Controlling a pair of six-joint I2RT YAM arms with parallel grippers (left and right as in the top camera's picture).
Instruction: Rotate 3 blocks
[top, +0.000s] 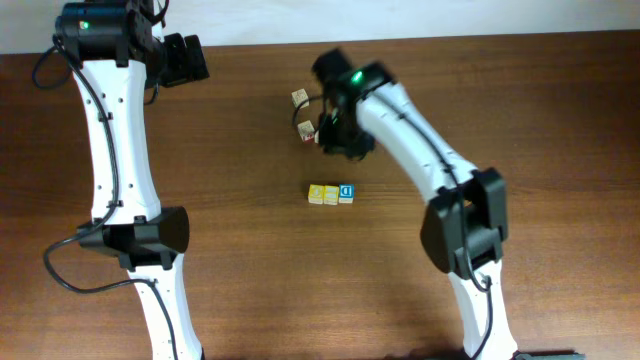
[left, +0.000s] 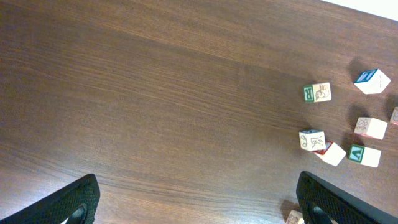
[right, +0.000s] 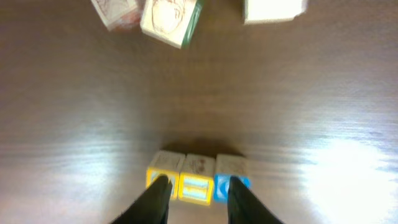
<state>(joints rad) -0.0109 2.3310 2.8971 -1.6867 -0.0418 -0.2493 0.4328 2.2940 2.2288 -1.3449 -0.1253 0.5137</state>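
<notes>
Hovering above the brown worktop (top: 240, 150), the right hand (right: 198, 190) is holding its two dark fingers (right: 155, 199) a narrow way apart, with nothing gripped between them. In the right wrist view the three blocks (right: 196, 177) are sitting in a tight row, touching side by side, just beyond the fingertips: the end yellow block (right: 164, 169), the middle yellow block (right: 198, 180) and the blue block (right: 232, 172). The fingertips are overlapping the two end blocks in that view, and I cannot tell whether they are touching them. From overhead the row is lying near the middle of the worktop, while the right arm's dark wrist is hanging farther back, beside a loose cream cube (top: 307, 129). The left hand (left: 199, 202) is hanging wide open toward the back left of the worktop, well apart from the row, with other loose cubes (left: 317, 93) lying to the right of it.
</notes>
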